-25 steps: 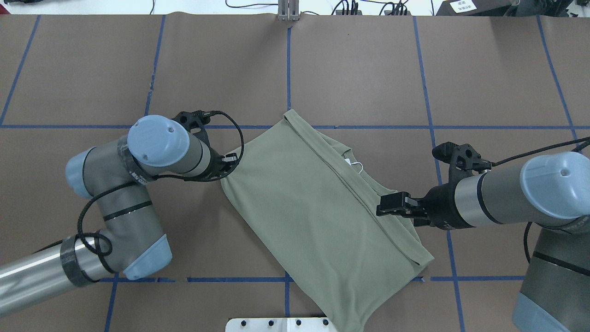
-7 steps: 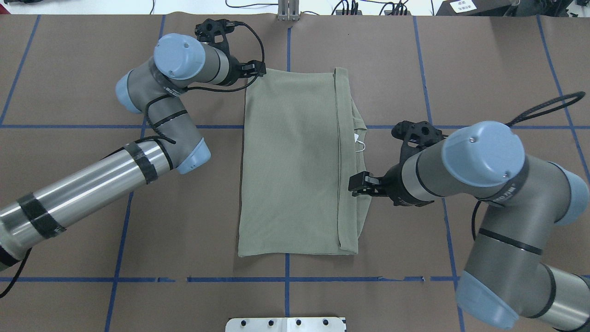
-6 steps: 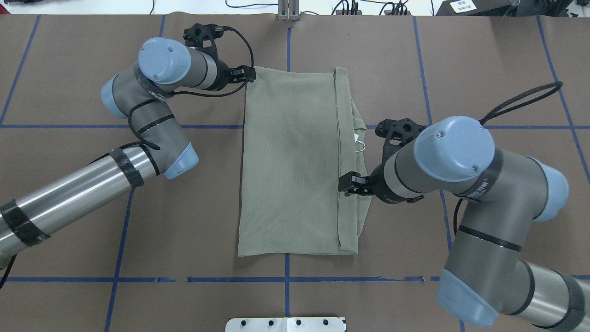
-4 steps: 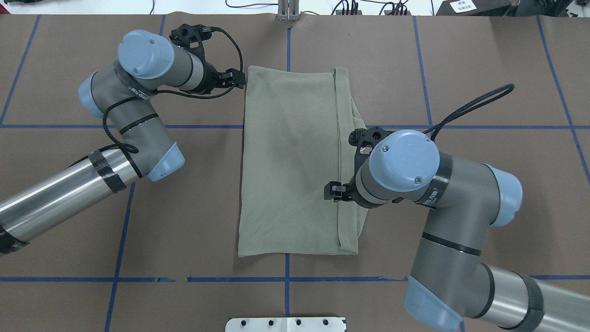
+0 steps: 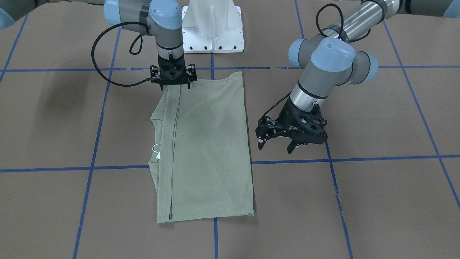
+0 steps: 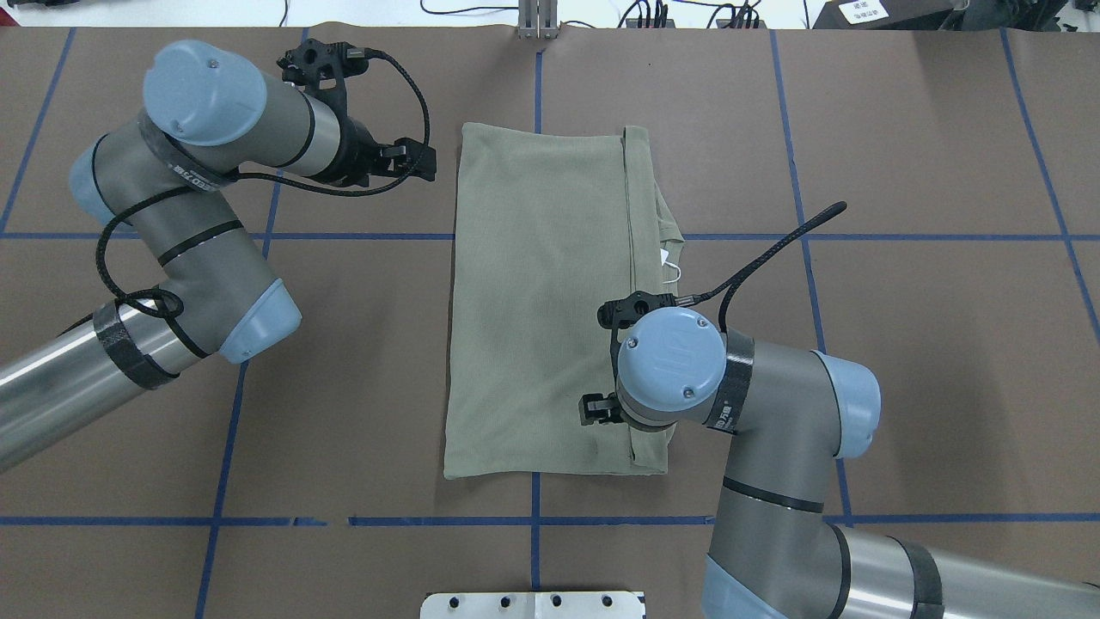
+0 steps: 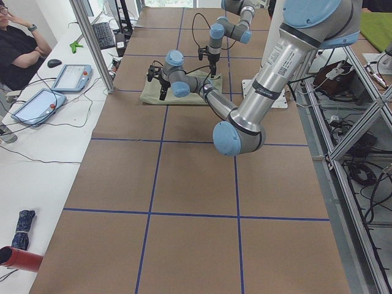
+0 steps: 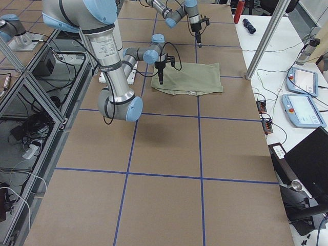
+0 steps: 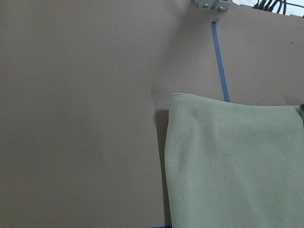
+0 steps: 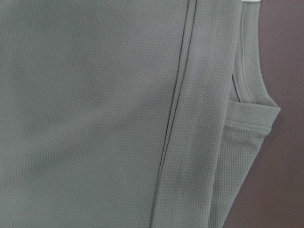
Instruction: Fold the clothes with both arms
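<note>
The olive-green shirt point(image 6: 541, 301) lies flat as a folded rectangle in the middle of the table point(image 6: 902, 344). It also shows in the front view point(image 5: 205, 144). Its collar and white hang tag point(image 6: 669, 262) stick out on its right side. My left gripper point(image 6: 425, 163) is open and empty, just left of the shirt's far left corner. In the front view point(image 5: 276, 146) its fingers are spread above bare table. My right gripper point(image 5: 175, 85) hangs over the shirt's near right part with its fingers apart. In the overhead view point(image 6: 593, 411) its wrist mostly hides it.
The white pedestal base point(image 5: 212, 28) stands at the table's near edge. Blue tape lines point(image 6: 859, 236) grid the brown table. A metal post point(image 6: 538, 21) stands at the far edge. An operator point(image 7: 18, 55) and tablets point(image 7: 70, 76) are at a side desk.
The shirt was swung from skewed to square and laid flat. My left gripper let go of its far left corner and drew back left. My right gripper moved sideways over the shirt toward its middle and lowered.
</note>
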Controlling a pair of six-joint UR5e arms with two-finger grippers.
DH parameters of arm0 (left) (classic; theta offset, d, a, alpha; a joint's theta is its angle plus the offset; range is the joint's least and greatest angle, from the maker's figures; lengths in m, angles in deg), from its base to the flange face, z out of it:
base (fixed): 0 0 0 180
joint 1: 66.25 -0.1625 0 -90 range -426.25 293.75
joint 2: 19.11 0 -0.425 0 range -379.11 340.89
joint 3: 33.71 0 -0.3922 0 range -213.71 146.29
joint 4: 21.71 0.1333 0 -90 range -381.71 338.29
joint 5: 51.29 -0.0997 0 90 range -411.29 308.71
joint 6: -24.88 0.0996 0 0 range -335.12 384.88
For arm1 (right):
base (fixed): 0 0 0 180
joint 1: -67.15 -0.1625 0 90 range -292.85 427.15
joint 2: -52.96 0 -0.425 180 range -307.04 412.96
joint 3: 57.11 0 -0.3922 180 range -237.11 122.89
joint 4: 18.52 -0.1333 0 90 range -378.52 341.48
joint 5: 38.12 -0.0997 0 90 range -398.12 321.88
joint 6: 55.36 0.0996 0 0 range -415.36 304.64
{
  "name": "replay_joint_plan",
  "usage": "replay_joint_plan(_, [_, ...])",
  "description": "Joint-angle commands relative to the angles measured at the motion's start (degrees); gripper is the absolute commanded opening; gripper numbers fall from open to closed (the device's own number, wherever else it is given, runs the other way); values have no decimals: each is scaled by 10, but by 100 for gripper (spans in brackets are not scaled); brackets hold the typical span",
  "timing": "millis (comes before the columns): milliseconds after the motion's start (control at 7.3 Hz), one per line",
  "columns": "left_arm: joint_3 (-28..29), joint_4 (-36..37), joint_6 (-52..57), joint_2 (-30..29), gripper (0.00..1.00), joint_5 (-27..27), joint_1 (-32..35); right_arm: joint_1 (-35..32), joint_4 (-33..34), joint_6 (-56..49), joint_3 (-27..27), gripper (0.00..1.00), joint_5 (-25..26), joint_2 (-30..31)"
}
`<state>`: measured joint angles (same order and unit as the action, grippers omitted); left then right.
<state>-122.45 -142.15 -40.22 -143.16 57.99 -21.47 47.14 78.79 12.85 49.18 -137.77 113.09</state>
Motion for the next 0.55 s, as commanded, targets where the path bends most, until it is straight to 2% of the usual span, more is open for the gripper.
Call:
replay_joint_plan(0, [-4,1,1,2,100,1,0,18,4,-3,-5,100,0,4])
replay_joint_plan(411, [-4,-2,-3,2,100,1,-2,24,45,-3,-6,100,-5,1])
